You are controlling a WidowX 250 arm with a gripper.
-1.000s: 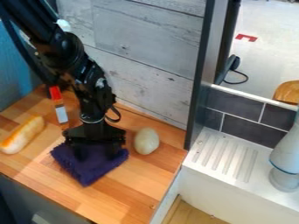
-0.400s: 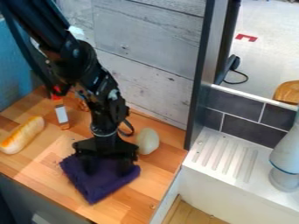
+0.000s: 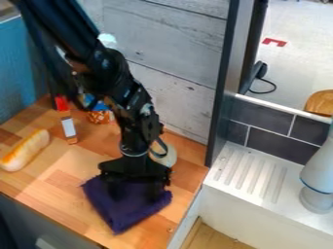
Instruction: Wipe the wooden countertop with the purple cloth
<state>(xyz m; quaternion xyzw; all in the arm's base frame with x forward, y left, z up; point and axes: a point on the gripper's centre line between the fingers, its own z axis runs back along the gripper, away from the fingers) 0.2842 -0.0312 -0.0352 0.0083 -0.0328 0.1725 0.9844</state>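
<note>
And here's the tool (image 3: 137, 193), hanging low over the bench (image 3: 68, 180) w/ its two fingers apart, tips down at the purple cloth (image 3: 127, 216), one towards each side of it. The cloth lies flat-ish under and in front of the tool, one corner pointing at the bench's near edge, its far part hidden beneath the black gripper body. Above, the black arm (image 3: 107, 73) slants in from the upper left, a cable looping at its wrist.

Right behind that wrist, a pale, roundish thing (image 3: 168, 158), egg- or potato-like (can't tell which, it's partly covered!). Further back, near the wall, an orange-and-white item (image 3: 101, 116) w/ a bit of blue at its top, also part-hidden. Left of that, a slim upright-looking piece (image 3: 69, 127), red on top, white label, orange-brown below. Then, far left on the bench, a bread-like roll (image 3: 25, 151), golden on its crust, lying at a slant, well apart from the cloth.

Outward now: grey wood-plank wall (image 3: 185, 53) at the back, blue panel (image 3: 16, 63) at upper left, dark upright post (image 3: 224, 82) at the bench's right. Past it, a white grooved drainer (image 3: 253, 175), dark tiles (image 3: 276, 148) behind, and a grey tap-like fixture (image 3: 319, 170) at far R.
</note>
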